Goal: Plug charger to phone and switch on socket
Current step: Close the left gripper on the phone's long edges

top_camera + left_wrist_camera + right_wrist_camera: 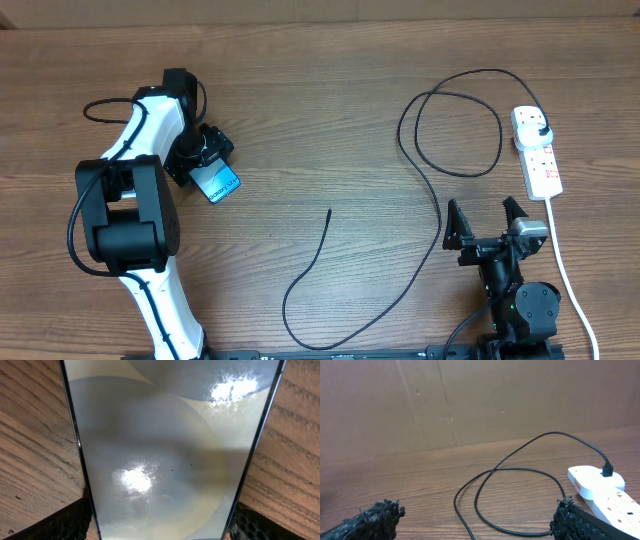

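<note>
Half the phone [216,184] lies hidden from you under the left end effector [207,162] at the desk's [330,100] left. Its jaws straddle the phone, but you cannot tell whether they grip it. The phone's long axis is diagonal, exposed end lower-right. The right end effector [482,212] is spread wide, empty.

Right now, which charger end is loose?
The connector tip, bare on the table mid-scene; the plug end sits in the white power strip.

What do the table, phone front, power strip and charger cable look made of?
Table: wood or wood-look laminate, matt, with visible grain.
Phone: glass front, glossy, mirrors bright lights. The dark edge could be metal or plastic.
Power strip: white moulded plastic with a slight sheen and red switches.
Charger cable: black, probably a rubbery plastic jacket, since it lies in loose loops.
</note>
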Controlling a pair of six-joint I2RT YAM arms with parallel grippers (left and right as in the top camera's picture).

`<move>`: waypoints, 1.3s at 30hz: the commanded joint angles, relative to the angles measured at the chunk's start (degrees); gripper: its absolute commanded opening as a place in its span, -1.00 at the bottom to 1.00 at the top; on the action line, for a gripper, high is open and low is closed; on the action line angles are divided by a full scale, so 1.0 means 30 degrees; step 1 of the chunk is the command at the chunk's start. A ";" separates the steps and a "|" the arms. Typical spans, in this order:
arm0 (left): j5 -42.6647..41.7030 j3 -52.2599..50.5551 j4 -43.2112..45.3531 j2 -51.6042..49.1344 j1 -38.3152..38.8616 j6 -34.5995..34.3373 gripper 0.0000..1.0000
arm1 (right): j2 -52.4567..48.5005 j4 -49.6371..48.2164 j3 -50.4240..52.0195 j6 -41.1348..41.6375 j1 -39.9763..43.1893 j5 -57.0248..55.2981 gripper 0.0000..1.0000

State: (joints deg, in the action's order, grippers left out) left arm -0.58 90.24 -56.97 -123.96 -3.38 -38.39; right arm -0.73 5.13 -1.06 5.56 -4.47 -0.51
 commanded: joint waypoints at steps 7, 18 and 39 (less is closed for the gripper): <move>0.0743 -0.0350 -0.0058 -0.0036 0.0029 0.0372 0.74 | 0.0189 -0.0109 0.0204 0.0066 0.0124 -0.0291 1.00; 0.0750 -0.0357 -0.0058 -0.0036 0.0022 0.0372 0.66 | 0.0189 -0.0109 0.0204 0.0066 0.0124 -0.0291 1.00; 0.0750 -0.0357 -0.0058 -0.0036 0.0022 0.0372 0.52 | 0.0189 -0.0109 0.0204 0.0066 0.0124 -0.0291 1.00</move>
State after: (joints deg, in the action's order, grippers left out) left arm -0.40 90.24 -56.99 -123.96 -3.38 -38.39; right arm -0.73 5.15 -1.06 5.56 -4.47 -0.51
